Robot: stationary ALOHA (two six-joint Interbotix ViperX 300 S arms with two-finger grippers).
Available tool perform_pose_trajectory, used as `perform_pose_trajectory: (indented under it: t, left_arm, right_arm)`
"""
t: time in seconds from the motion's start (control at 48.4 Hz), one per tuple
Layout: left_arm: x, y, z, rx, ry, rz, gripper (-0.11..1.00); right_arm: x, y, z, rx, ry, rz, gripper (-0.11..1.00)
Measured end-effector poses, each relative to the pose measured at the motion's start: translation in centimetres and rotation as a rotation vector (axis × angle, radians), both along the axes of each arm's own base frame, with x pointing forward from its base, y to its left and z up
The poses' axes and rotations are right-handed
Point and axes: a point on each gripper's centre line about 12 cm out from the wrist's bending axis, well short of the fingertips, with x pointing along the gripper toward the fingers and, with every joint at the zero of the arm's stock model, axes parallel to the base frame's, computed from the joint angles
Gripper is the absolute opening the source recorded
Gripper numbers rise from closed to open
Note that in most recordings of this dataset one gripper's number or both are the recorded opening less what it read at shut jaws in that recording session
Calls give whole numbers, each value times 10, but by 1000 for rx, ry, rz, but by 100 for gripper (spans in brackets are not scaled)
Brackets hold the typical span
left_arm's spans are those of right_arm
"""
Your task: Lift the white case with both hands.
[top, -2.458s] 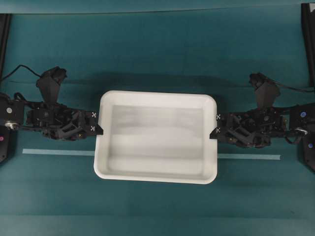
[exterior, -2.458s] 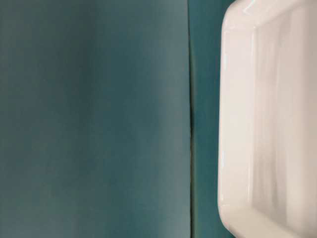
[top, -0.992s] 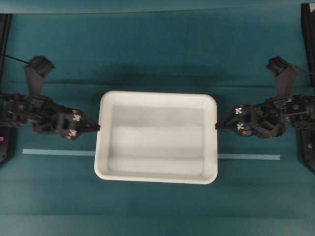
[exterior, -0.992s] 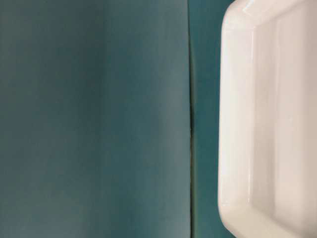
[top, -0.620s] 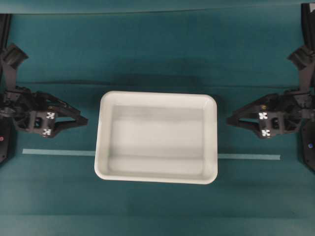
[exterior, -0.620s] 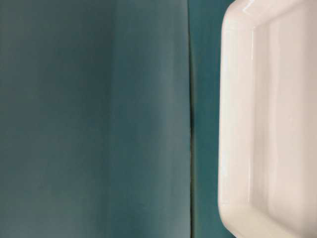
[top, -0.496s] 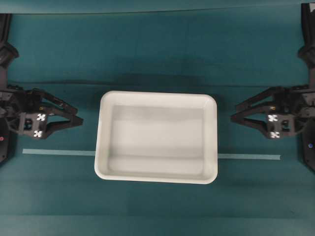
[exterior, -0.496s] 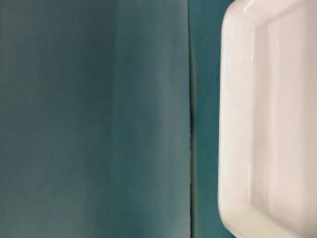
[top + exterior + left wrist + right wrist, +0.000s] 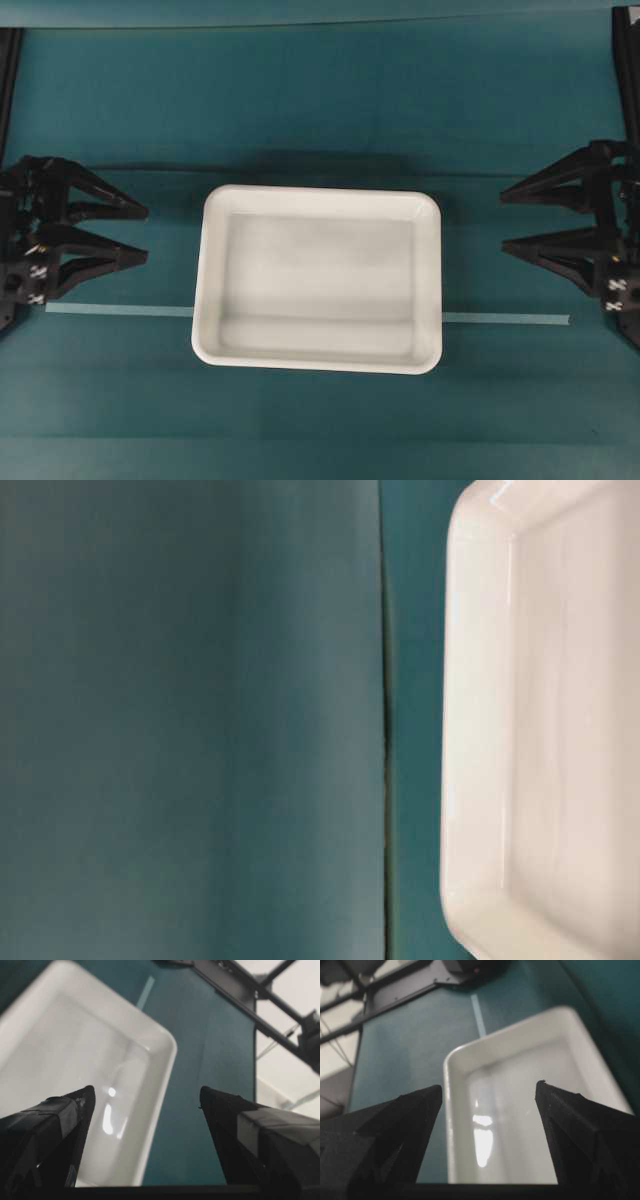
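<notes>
overhead: looks straight down at the teal table (image 9: pixel 320 90), whole workspace in frame, white case (image 9: pixel 318 278) centre, left gripper (image 9: pixel 147 234) at left edge, right gripper (image 9: pixel 502 220) at right edge, both with fingers spread
table-level: very close, picture turned sideways, only a rim and corner of white case (image 9: pixel 480 730) at frame right, teal surface filling the rest
left wrist: behind the left gripper (image 9: pixel 145 1097), looks out between its fingertips, case (image 9: pixel 75 1075) close, at least two corners in frame
right wrist: behind the right gripper (image 9: pixel 489 1090), same kind of look, case (image 9: pixel 520 1110) close
shared: the case appears in all four views; overhead alone shows both grippers
</notes>
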Motion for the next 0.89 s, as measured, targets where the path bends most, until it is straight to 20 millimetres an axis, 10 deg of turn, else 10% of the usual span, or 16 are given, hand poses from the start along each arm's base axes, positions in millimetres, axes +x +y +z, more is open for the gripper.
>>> perform_pose_trajectory:
  t: [0.888]
  left_arm:
    - [-28,-4,38,208,-174,-54,91]
  right_arm:
    - [-23,2,35,-161,-128,35,82]
